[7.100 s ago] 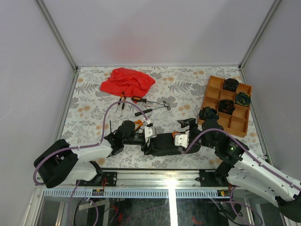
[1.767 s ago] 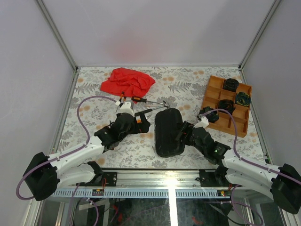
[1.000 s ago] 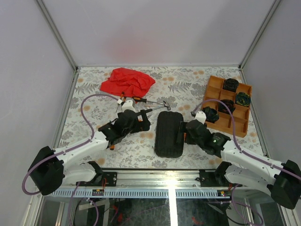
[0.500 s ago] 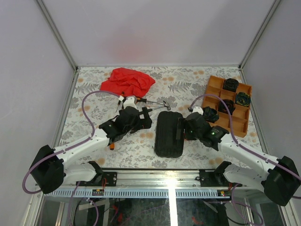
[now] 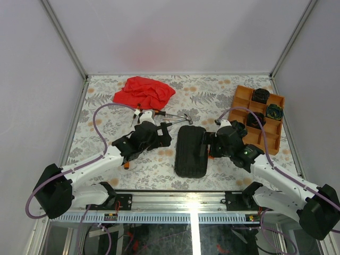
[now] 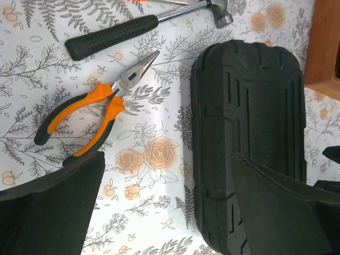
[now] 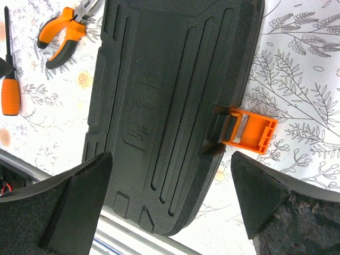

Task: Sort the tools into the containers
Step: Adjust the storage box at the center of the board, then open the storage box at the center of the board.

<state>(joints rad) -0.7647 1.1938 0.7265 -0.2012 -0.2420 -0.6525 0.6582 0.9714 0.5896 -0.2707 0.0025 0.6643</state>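
The black ribbed tool case point(image 5: 191, 151) lies shut, lengthwise, mid-table. Its orange latch point(image 7: 249, 133) sticks out flipped open on the right side. My left gripper point(image 5: 163, 137) is open just left of the case, both fingers short of its edge. My right gripper point(image 5: 209, 144) is open over the case's right side, spanning the latch. Orange-handled pliers point(image 6: 85, 122) and the black-handled hammer point(image 6: 143, 26) lie left of the case. An orange-handled screwdriver point(image 7: 10, 90) lies further left. The orange tray point(image 5: 241, 95) at the right holds dark coiled bundles point(image 5: 261, 95), one greenish point(image 5: 274, 111).
A red cloth point(image 5: 143, 91) lies crumpled at the back left, with screwdrivers point(image 5: 139, 112) just in front of it. The enclosure's walls and metal posts close in the floral table point(image 5: 106, 127) on three sides. The arms' cables arch above the table.
The case, earlier crosswise at the near edge, now lies lengthwise mid-table. In the last second both my grippers shifted slightly.
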